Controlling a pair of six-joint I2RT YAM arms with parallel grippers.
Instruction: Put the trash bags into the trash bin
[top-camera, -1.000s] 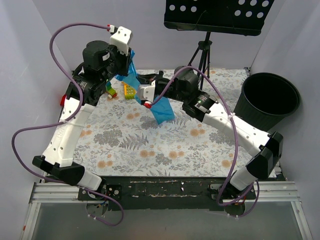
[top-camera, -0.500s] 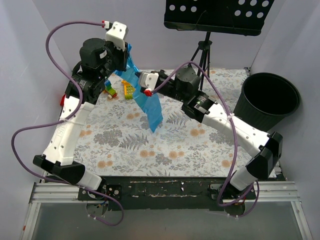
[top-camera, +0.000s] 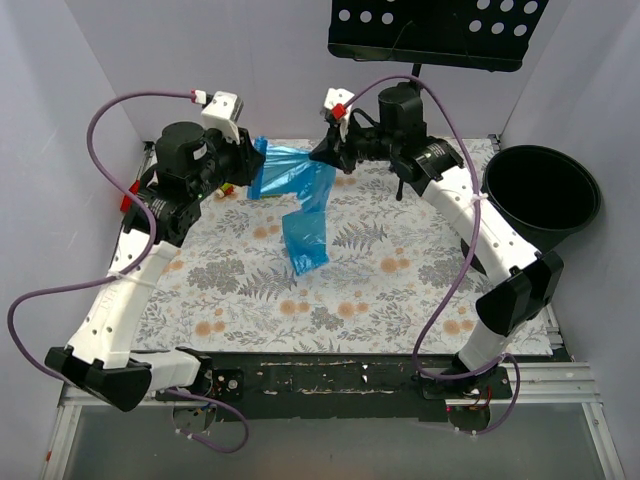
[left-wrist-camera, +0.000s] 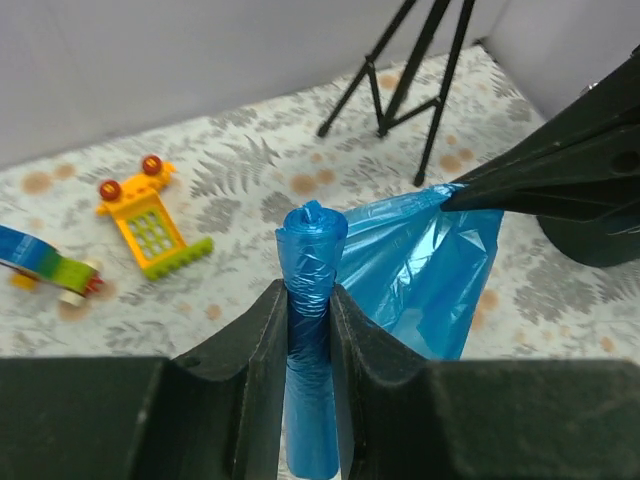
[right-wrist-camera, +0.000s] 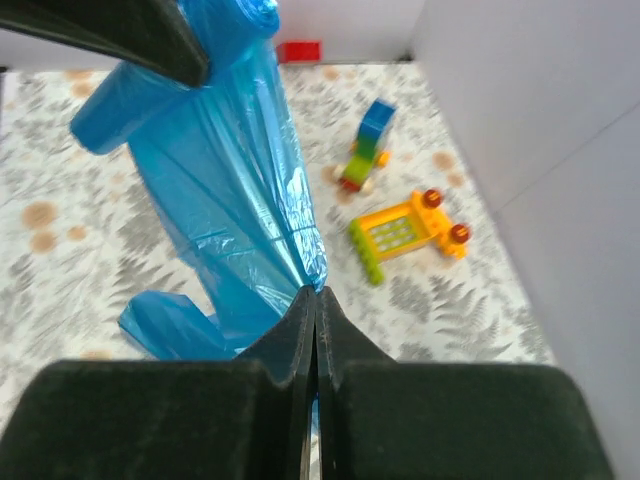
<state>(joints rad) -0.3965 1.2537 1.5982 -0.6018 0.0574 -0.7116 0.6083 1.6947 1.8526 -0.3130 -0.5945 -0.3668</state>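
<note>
A blue trash bag (top-camera: 300, 190) hangs stretched between my two grippers above the back of the table, its loose end drooping toward the cloth. My left gripper (top-camera: 252, 165) is shut on the rolled wad of the trash bags (left-wrist-camera: 310, 300), which stands upright between its fingers. My right gripper (top-camera: 322, 158) is shut on the pulled-out sheet's edge (right-wrist-camera: 250, 220), the film fanning out from its closed tips (right-wrist-camera: 314, 300). The black trash bin (top-camera: 540, 200) stands at the right edge of the table, well to the right of both grippers.
A black music stand (top-camera: 430, 30) on a tripod (left-wrist-camera: 410, 70) stands at the back. Toy blocks lie on the floral cloth at the back left: a yellow one (left-wrist-camera: 150, 225) and a blue-green one (left-wrist-camera: 45, 268). Purple cables loop off both arms.
Both grippers have come down and drawn apart, the right one moving right and back. The bag sheet has been pulled out from the wad and now spans between them.
</note>
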